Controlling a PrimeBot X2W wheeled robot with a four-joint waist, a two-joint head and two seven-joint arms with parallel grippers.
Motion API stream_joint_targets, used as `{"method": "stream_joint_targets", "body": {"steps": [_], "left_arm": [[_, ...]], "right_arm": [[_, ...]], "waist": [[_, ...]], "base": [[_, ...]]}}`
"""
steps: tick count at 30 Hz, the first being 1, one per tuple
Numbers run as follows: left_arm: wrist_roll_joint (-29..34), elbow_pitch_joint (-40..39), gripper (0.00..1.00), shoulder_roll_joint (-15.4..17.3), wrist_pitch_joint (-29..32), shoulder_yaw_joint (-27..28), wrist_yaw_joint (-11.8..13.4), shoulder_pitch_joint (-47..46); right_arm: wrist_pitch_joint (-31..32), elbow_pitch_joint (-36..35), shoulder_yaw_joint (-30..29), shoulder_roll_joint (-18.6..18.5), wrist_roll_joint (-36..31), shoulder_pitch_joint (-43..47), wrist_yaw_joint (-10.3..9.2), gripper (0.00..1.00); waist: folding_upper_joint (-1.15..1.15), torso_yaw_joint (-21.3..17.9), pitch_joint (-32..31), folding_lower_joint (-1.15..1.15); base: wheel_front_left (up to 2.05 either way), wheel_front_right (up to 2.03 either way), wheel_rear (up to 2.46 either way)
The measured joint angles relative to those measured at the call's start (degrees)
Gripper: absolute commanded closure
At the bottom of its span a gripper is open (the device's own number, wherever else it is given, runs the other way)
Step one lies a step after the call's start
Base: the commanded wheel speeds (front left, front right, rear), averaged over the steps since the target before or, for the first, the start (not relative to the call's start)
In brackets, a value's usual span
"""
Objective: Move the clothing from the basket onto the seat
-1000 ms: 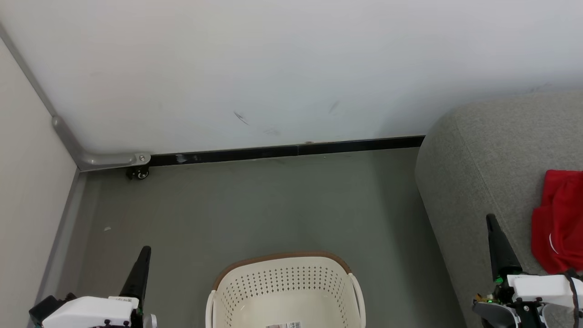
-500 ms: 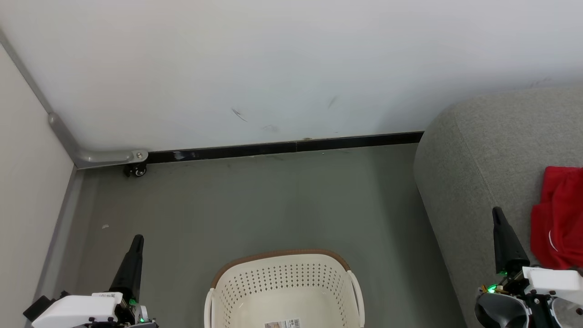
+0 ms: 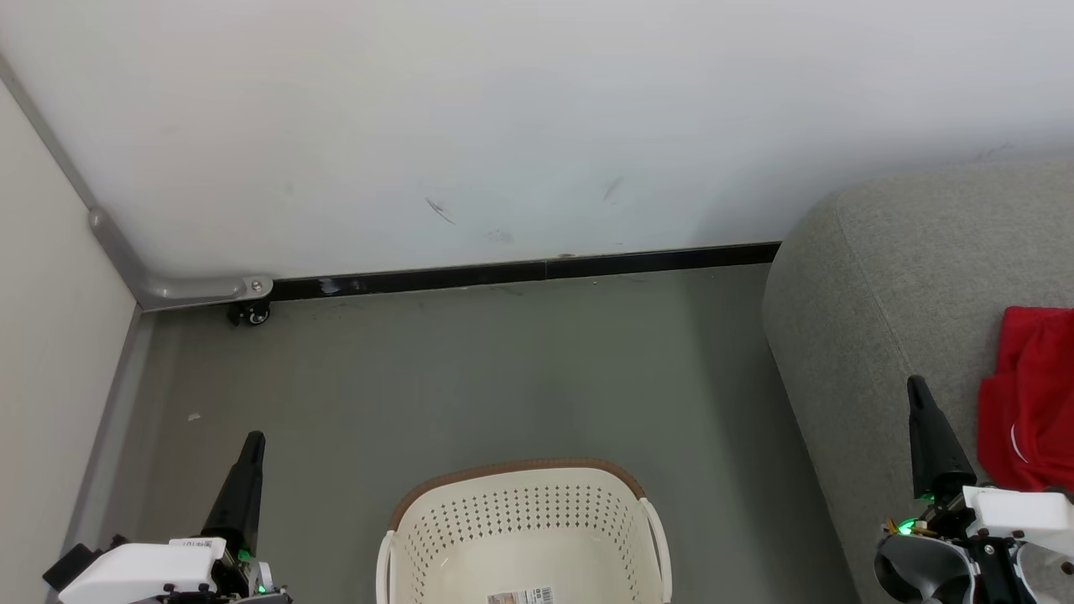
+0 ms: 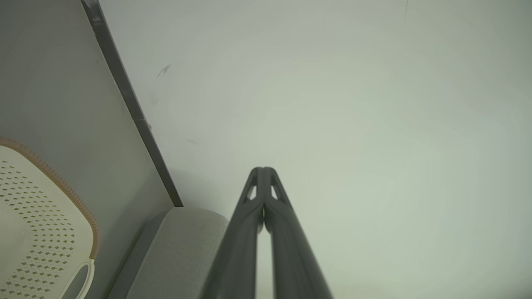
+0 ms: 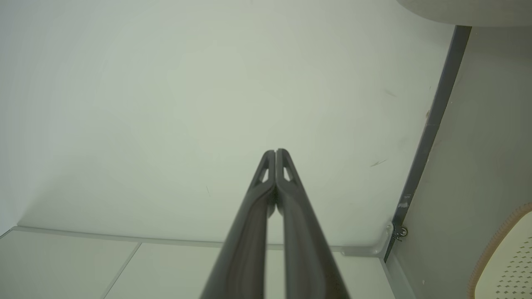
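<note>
The cream perforated basket (image 3: 524,520) with a brown rim stands on the floor at the bottom centre of the head view; the part of its inside that I see holds no fabric, just a label. Red clothing (image 3: 1028,403) lies on the grey seat (image 3: 889,285) at the right edge. My left gripper (image 3: 252,439) is shut, left of the basket, fingertips touching and empty (image 4: 262,169). My right gripper (image 3: 916,384) is shut over the seat's left part, just left of the clothing, holding nothing (image 5: 275,151). The basket's rim (image 4: 54,182) and the seat's arm (image 4: 183,245) appear in the left wrist view.
A white wall with a black baseboard (image 3: 520,273) runs behind the grey floor (image 3: 470,377). A pale panel (image 3: 50,335) on a small caster (image 3: 250,315) closes off the left side. The basket's edge (image 5: 505,257) sits at the right wrist view's corner.
The head view has shifted slightly. Both grippers rose a little in the view over the first half second, then held still. Both stay shut and empty.
</note>
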Motion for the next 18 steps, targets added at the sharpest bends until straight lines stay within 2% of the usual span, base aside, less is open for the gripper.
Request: {"method": "stream_joint_targets", "body": {"steps": [18], "left_arm": [[0.00, -0.21, 1.00, -0.02, -0.01, -0.04, -0.01, 0.00]], "right_arm": [[0.01, 0.03, -0.07, 0.00, 0.00, 0.00, 0.00, 1.00]], "waist": [[0.00, 0.00, 0.01, -0.01]], "base": [[0.00, 0.00, 0.00]]}}
